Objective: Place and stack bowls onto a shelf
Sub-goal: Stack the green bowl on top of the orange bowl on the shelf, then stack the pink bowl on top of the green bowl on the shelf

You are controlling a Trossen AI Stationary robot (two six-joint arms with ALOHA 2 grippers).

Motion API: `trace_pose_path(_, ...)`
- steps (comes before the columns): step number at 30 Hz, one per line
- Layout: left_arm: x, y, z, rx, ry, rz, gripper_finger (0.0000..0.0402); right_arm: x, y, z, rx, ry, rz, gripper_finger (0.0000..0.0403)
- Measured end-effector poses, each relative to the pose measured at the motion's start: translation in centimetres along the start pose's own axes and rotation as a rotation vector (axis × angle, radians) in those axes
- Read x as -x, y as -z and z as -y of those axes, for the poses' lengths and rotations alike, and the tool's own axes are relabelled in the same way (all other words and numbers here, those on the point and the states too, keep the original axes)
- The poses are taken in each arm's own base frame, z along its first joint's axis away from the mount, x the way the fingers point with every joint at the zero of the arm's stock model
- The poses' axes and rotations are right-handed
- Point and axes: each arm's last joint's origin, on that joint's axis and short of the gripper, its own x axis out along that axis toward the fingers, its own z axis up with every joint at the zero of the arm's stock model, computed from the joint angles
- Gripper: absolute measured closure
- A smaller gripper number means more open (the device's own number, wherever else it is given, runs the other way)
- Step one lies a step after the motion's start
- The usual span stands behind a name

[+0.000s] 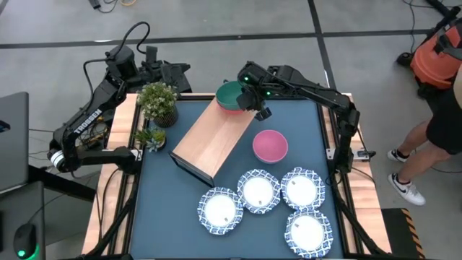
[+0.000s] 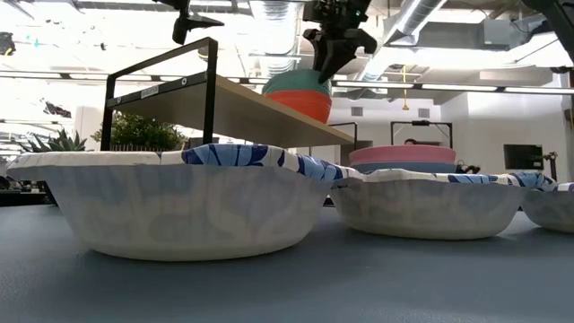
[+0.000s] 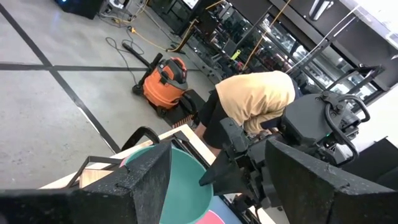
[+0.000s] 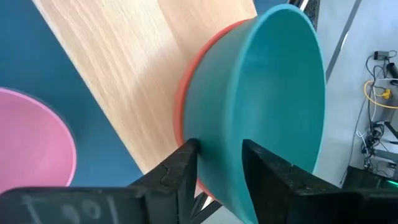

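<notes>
A green bowl (image 1: 229, 93) sits nested in a red bowl (image 2: 310, 106) on the far end of the light-wood shelf (image 1: 213, 137). My right gripper (image 4: 219, 149) slants down over them, open, one finger on either side of the green bowl's wall near the rim. A pink bowl (image 1: 270, 145) rests on a light blue bowl (image 2: 404, 167) on the table, right of the shelf. Several white bowls with blue rims (image 1: 258, 191) stand on the table's near half. My left gripper (image 3: 219, 155) waits open beyond the table's far left corner. My right gripper straddles the green bowl's wall (image 4: 217, 134) at the side facing the table's right edge, one finger (image 4: 264, 171) inside and one (image 4: 183, 165) outside, slanting down from the right. Whether either finger touches the wall, I cannot tell. The bowl rests in the red bowl.
Two potted plants (image 1: 159, 101) (image 1: 150, 137) stand at the table's left edge beside the shelf. A person (image 1: 440, 115) stands off the table's right side, near an orange vacuum (image 1: 437, 54). The shelf's near part (image 1: 206, 148) is bare wood.
</notes>
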Motion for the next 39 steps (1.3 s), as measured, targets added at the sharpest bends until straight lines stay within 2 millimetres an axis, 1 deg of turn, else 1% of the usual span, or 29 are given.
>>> trace_pose_path(6, 0.0, 0.0, 0.0, -0.011, 0.000, 0.000, 0.0159, 0.6, 0.1, -0.3, -0.033, -0.012, -0.007, 0.0241)
trace_pose_path(10, 0.0, 0.0, 0.0, -0.011, -0.001, 0.000, 0.0159, 1.5, 0.0, -0.5, -0.077, -0.003, 0.003, 0.0242)
trace_pose_path(13, 0.0, 0.0, 0.0, -0.011, -0.001, 0.000, 0.0159, 2.6, -0.2, -0.8, -0.109, 0.015, 0.025, 0.0249)
trace_pose_path(17, 0.0, 0.0, 0.0, -0.011, -0.001, 0.001, 0.0159, 3.3, -0.2, -0.8, -0.165, 0.033, 0.042, 0.0267)
trace_pose_path(19, 0.0, 0.0, 0.0, -0.011, -0.002, 0.001, 0.0159, 3.3, 0.3, -1.4, -0.212, -0.029, -0.010, 0.0272)
trace_pose_path(21, 0.0, 0.0, 0.0, -0.011, -0.001, 0.000, 0.0159, 3.4, 1.3, -2.0, -0.290, -0.122, -0.077, 0.0274)
trace_pose_path(22, 0.0, 0.0, 0.0, -0.011, -0.001, 0.000, 0.0159, 3.5, 1.9, -2.4, -0.351, -0.185, -0.103, 0.0274)
trace_pose_path(24, 0.0, 0.0, 0.0, -0.010, -0.004, 0.000, 0.0159, 3.2, 2.8, -2.8, -0.502, -0.322, -0.100, 0.0274)
trace_pose_path(27, 0.0, 0.1, -0.1, -0.013, -0.013, -0.007, 0.0159, 1.8, 3.5, -4.0, -0.660, -0.580, -0.048, 0.0274)
trace_pose_path(29, 0.0, 0.2, -0.2, -0.011, -0.024, -0.016, 0.0159, 0.9, 3.6, -5.3, -0.675, -0.679, -0.041, 0.0274)
trace_pose_path(30, 0.0, 0.3, -0.3, -0.010, -0.029, -0.022, 0.0159, 0.5, 3.6, -6.1, -0.663, -0.703, -0.050, 0.0274)
trace_pose_path(33, 0.0, 0.4, -0.3, -0.011, -0.037, -0.033, 0.0159, -0.1, 4.2, -8.6, -0.637, -0.755, -0.101, 0.0274)
trace_pose_path(35, 0.0, 0.4, -0.4, -0.010, -0.040, -0.036, 0.0159, -0.2, 4.4, -10.1, -0.632, -0.757, -0.115, 0.0274)
trace_pose_path(39, 0.0, 0.4, -0.4, -0.026, -0.041, -0.038, 0.0159, 1.4, 4.8, -12.5, -0.611, -0.638, -0.080, 0.0274)
